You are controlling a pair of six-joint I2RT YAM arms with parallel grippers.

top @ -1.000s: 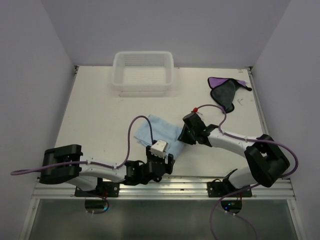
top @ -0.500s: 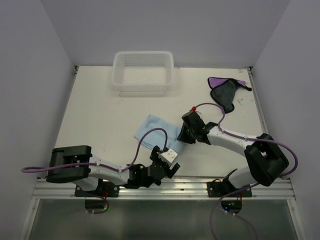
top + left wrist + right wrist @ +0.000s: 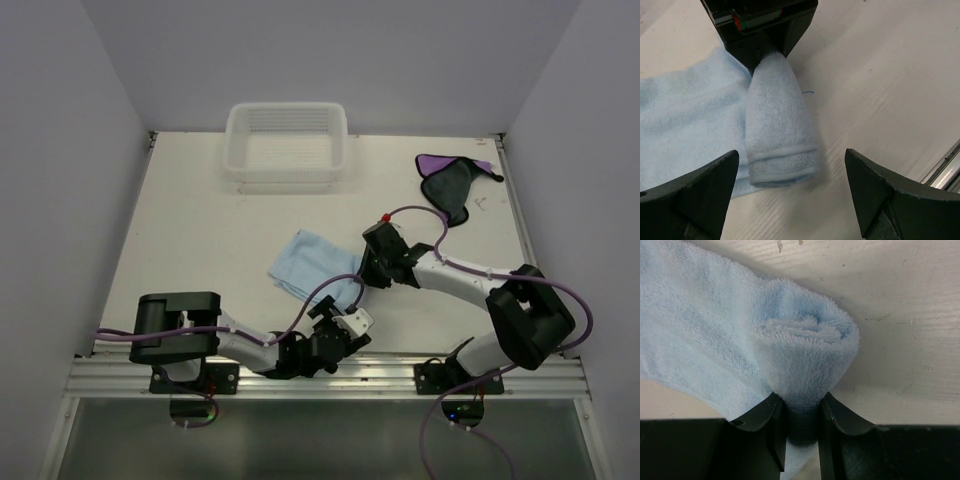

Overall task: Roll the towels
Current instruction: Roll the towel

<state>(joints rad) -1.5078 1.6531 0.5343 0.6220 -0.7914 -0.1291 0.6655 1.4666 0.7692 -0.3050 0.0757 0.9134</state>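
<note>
**Blue towel part-rolled, one end pinched**

The white basket is set at the far edge of the surface — only its own mesh floor is seen inside it. Both towels are found outside it, on the surface. The purple towel is crumpled near the far right corner with mostly its dark side shown, well apart from both arms. The light blue towel is spread mid-surface, and its right-hand edge is wound into a tight roll.

One end of that roll is clenched by the right tool, whose arm is stretched low and leftward from its base. The left arm is folded low along the near edge, with its wrist pointed at the roll's other end. The left tool is released — its jaws are set wide to either side of the roll, and nothing is touched by them.
</note>
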